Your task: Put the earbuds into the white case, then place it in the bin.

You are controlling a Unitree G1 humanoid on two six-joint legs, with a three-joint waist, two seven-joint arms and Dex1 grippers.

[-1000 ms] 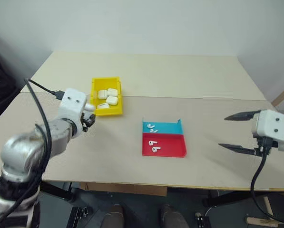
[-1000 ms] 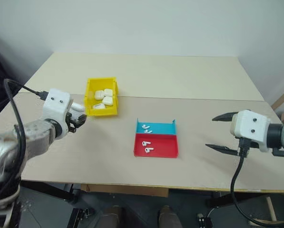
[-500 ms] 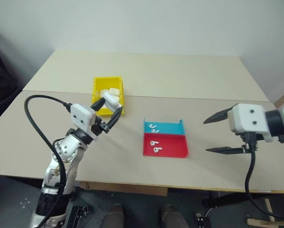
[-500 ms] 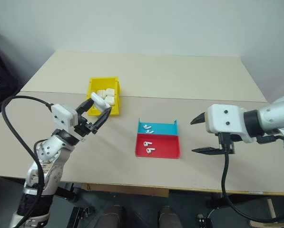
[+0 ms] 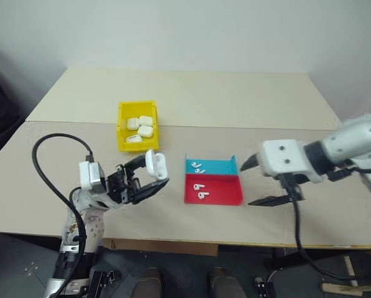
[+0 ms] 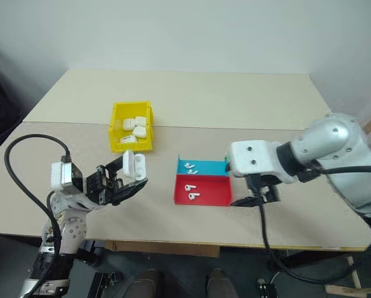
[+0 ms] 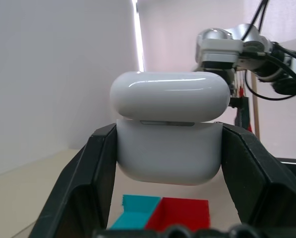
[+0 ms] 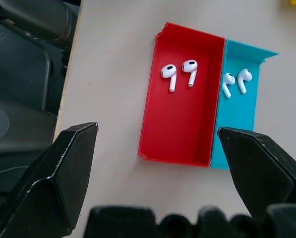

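Left gripper (image 5: 146,180) is clamping the white case (image 5: 154,166) between its fingers, holding it above the tabletop (image 5: 247,105) near the front edge, left of centre. Case lid is sitting wide open in the left wrist view. Yellow bin (image 5: 137,126) is sitting toward the left side, midway back, with several white cases (image 5: 141,128) inside. Blue tray (image 5: 212,166) and red tray (image 5: 214,189) are touching each other at about the middle of the front half, blue one farther from the front edge. Two earbuds (image 8: 179,72) are lying in the red tray, two more earbuds (image 8: 236,81) in the blue. Right gripper (image 5: 255,183) is hanging just right of the trays, fingers spread wide, gripping nothing.
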